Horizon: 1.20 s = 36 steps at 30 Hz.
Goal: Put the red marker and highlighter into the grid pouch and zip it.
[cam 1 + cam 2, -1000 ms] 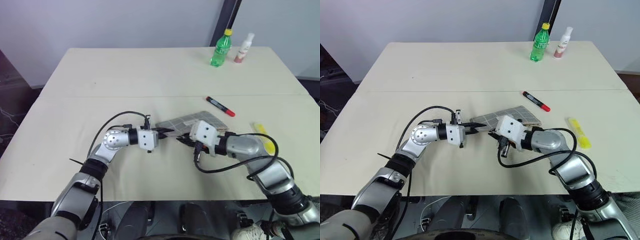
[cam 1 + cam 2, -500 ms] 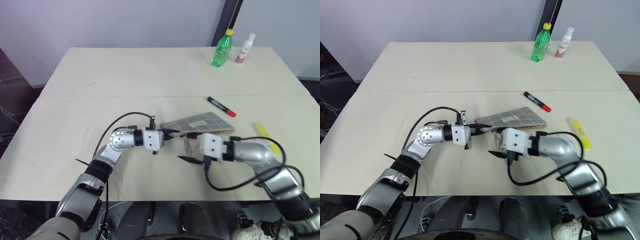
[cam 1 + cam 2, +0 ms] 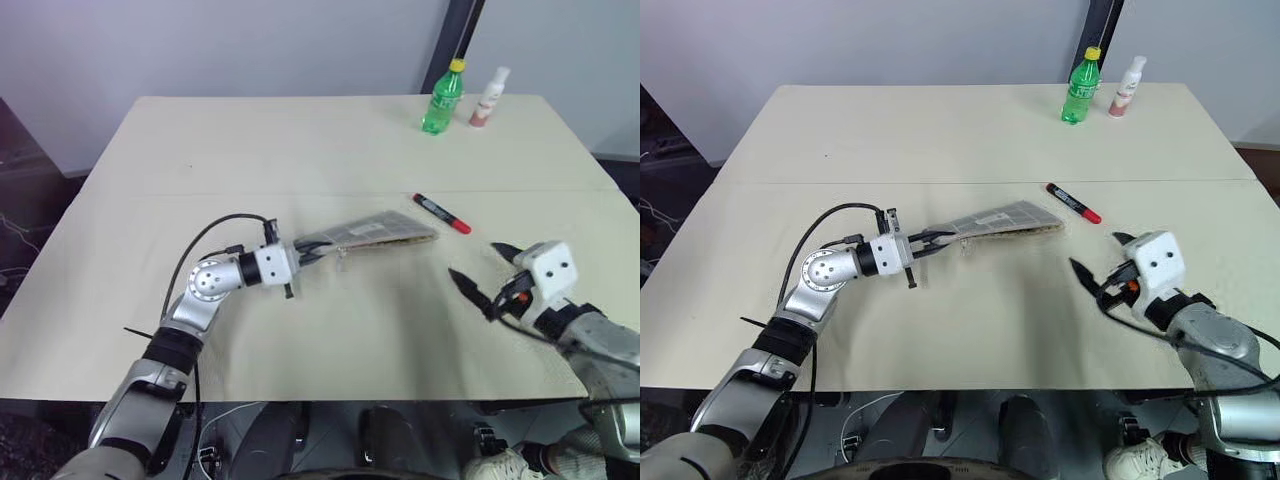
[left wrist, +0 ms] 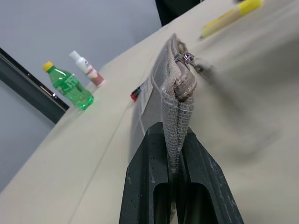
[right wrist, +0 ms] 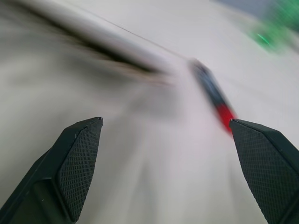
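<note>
Grid pouch (image 3: 375, 230) pinched by level left end effector (image 3: 304, 250)

No lettering is reading clearly anywhere. The green bottle (image 3: 441, 98) is wearing a label, and so is the white bottle (image 3: 488, 97) beside it, but the print on both is showing too small to make out. The grid pouch (image 3: 370, 230) is carrying a small pale patch whose writing is staying illegible.

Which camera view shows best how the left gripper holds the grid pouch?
The left wrist view: the left gripper is shut on the grid pouch edge. The eye views show the pouch from above, lifted off the table.
</note>
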{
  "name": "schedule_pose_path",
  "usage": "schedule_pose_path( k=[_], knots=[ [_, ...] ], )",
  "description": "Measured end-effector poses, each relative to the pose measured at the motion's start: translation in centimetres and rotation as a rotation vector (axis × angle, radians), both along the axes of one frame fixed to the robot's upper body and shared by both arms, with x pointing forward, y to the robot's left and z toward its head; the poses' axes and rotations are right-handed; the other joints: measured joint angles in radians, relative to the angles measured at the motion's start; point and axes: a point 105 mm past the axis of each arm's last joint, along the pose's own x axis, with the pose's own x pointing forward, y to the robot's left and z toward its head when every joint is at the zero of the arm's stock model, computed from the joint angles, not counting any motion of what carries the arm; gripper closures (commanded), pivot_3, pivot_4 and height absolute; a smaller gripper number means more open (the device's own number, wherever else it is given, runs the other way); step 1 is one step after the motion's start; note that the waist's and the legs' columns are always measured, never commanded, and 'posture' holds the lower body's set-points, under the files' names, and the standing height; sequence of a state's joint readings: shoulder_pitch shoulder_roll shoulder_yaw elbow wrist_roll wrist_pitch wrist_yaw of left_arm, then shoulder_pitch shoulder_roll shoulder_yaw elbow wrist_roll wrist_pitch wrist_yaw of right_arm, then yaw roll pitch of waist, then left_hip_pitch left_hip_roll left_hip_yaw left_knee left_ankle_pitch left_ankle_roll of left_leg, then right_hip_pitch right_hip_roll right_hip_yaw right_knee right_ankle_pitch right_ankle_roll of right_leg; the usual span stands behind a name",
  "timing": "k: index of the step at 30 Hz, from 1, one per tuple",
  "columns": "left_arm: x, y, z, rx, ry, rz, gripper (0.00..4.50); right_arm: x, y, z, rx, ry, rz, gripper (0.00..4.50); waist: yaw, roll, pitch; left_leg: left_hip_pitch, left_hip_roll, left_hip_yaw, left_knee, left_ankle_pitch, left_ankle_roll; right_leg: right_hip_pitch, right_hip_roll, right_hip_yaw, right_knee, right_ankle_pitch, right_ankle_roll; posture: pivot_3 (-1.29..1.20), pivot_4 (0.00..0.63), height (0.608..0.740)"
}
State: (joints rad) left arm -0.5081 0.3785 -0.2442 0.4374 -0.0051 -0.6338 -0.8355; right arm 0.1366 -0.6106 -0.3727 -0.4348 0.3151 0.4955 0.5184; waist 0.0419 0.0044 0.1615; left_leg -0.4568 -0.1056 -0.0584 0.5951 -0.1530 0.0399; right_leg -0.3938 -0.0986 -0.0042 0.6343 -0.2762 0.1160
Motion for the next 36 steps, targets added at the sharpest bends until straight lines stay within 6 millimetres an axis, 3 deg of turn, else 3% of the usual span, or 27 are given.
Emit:
schedule_pose_path(
  k=[6,13,14,16,22,25,27,30,33,36],
  knots=[
    [0.0,-0.3,-0.2,0.000,0.018,-0.003,4.50,-0.5,-7.6,-3.1,-0.039,0.185,-0.287,0.03,-0.002,0.000,0.000,0.000,0.000,0.000,0.000,0.000,0.000,0.001,0.000,0.000,0.000,0.000,0.000,0.00,0.150,0.740],
    [-0.2,-0.7,-0.1,-0.001,0.016,-0.021,4.50,-1.0,-10.9,-4.3,0.076,0.254,-0.443,0.03,-0.004,0.001,-0.001,0.000,0.000,0.000,0.000,0.000,0.000,0.001,0.000,0.000,0.000,0.000,0.000,0.00,0.150,0.740],
    [-0.2,-0.7,-0.1,0.000,0.015,-0.022,4.50,-1.1,-10.9,-4.4,0.104,0.266,-0.445,0.26,-0.003,0.001,-0.001,0.000,0.000,0.000,0.000,0.000,0.000,0.001,0.000,0.000,0.000,0.000,0.000,0.00,0.150,0.740],
    [-0.2,-0.7,-0.1,0.001,0.015,-0.022,4.50,-1.2,-10.6,-4.6,0.159,0.292,-0.430,0.83,-0.002,0.001,-0.001,0.000,0.000,0.000,0.000,0.000,0.000,0.001,0.000,0.000,0.000,0.000,0.000,0.00,0.150,0.740],
    [-0.2,-0.8,-0.1,0.005,0.014,-0.025,4.50,-1.2,-9.6,-4.6,0.181,0.308,-0.366,3.66,-0.002,0.001,-0.001,0.000,0.000,0.000,0.001,0.000,0.000,0.001,0.000,0.000,0.000,0.000,0.000,0.00,0.150,0.740],
    [-0.1,-0.7,-0.1,0.008,0.021,-0.023,4.50,-1.0,-7.0,-2.9,0.197,0.268,-0.199,3.63,-0.004,0.002,0.000,0.000,0.000,0.000,0.000,0.000,0.000,0.001,0.000,0.000,0.000,0.000,0.000,0.00,0.150,0.740],
    [-0.1,-1.0,0.0,0.008,0.021,-0.030,4.50,-0.8,-3.4,0.3,0.189,0.160,0.021,3.63,-0.009,0.003,0.000,0.000,0.001,0.000,0.000,0.000,0.000,0.003,0.000,0.000,0.000,0.000,0.001,0.00,0.150,0.740],
    [-0.1,-1.1,0.2,0.011,0.018,-0.039,4.50,-1.9,0.1,3.6,0.097,0.075,0.272,3.63,-0.002,0.003,0.000,0.000,0.001,-0.001,0.000,0.000,0.000,0.001,0.000,-0.001,-0.001,0.000,0.000,0.00,0.150,0.740],
    [-0.1,-1.2,0.1,0.008,0.023,-0.040,4.50,-3.5,2.6,3.9,0.002,0.106,0.441,3.63,0.001,0.002,0.000,-0.001,0.000,-0.001,0.001,0.000,0.000,0.002,-0.001,-0.002,-0.002,0.000,0.000,0.00,0.150,0.740],
    [-0.2,-1.5,0.1,0.000,0.024,-0.047,4.50,-4.0,2.8,2.3,-0.077,0.185,0.469,3.63,-0.002,0.001,0.000,-0.001,-0.001,0.000,0.001,0.000,0.000,0.002,-0.002,-0.001,-0.003,0.000,0.000,0.00,0.150,0.740]
  ],
)
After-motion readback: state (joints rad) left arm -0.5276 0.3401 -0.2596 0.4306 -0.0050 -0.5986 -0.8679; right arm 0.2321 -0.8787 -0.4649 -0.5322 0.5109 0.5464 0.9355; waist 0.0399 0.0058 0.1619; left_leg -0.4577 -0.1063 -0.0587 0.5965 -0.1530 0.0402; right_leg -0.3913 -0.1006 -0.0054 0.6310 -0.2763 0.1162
